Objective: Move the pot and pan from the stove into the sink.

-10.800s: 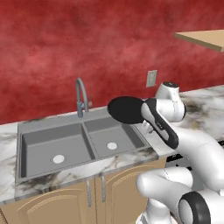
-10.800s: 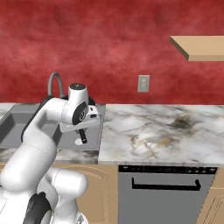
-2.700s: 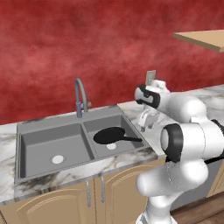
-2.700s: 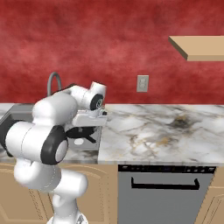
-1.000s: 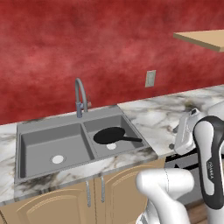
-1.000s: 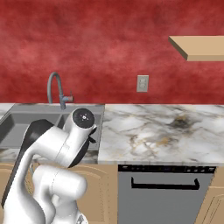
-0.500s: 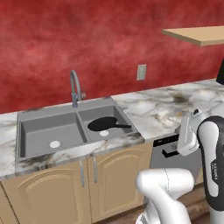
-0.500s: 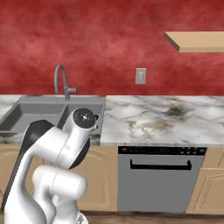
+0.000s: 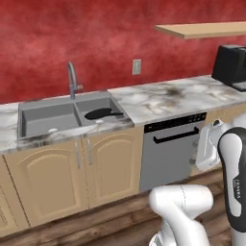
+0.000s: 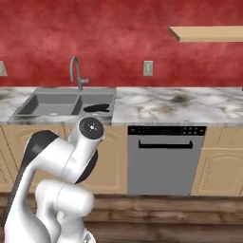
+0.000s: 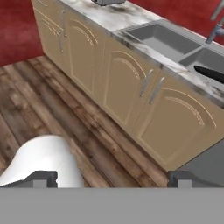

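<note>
- The pan (image 9: 100,113) lies in the right-hand basin of the sink (image 9: 43,119), its thin handle pointing toward the counter side; we judge that half of the job done, since that is where the task wants it.
- We count one pan; in the right base view it shows as a dark sliver (image 10: 97,107) inside the basin nearest the dishwasher.
- The pot and the stove we cannot place from these views, so we judge the pot is yet to be fetched.
- The sink has two basins side by side and one tall curved faucet (image 9: 72,79) at the back, between them.
- Our gripper (image 11: 111,177) is spread wide and holds nothing: its two dark tips stand far apart at the bottom of the hand view, with wooden floor and cabinet doors between them.
- We read the arm as folded in close to the base, away from the counter, a sensible posture for driving rather than reaching.
- The base stands well back from the cabinets, so we would need to drive to the stove before any grasp.
- Outward along the marble counter (image 9: 168,96) we count one dishwasher (image 9: 168,149) below it, one wall outlet (image 9: 137,66) in the left base view, one wooden shelf (image 9: 202,30), and one dark appliance (image 9: 230,65) at the far right.
</note>
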